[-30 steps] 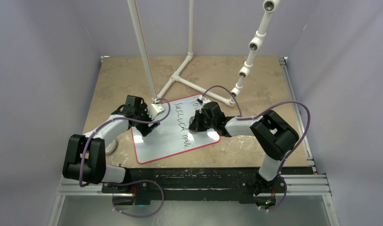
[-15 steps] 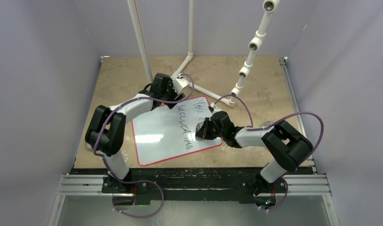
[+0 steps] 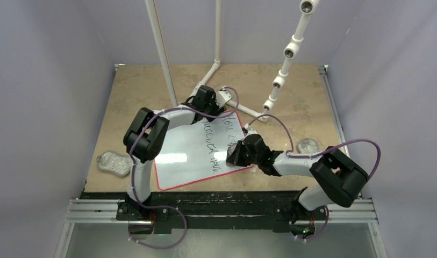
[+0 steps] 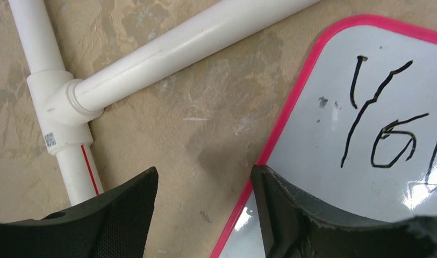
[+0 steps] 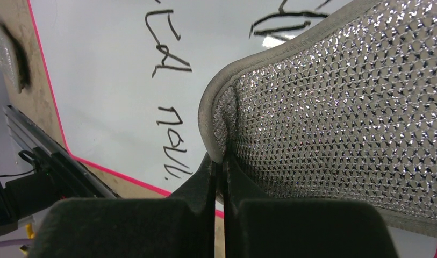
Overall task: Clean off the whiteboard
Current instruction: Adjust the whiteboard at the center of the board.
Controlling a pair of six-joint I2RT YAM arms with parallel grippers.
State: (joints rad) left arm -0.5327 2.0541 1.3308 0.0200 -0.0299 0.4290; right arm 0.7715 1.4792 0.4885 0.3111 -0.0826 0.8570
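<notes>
The whiteboard (image 3: 189, 156) lies flat on the desk (image 3: 141, 91), with black handwriting on its right part. The right pincer (image 5: 220, 161), pressed together, pinches a silver mesh pad (image 5: 334, 123) near the board's right edge. The left pincer (image 4: 202, 180), spread and empty, hovers at the far corner beside a white pipe (image 4: 178, 48).

Even bright light; glare patch on whiteboard (image 3: 194, 153); soft shadows below arms.
</notes>
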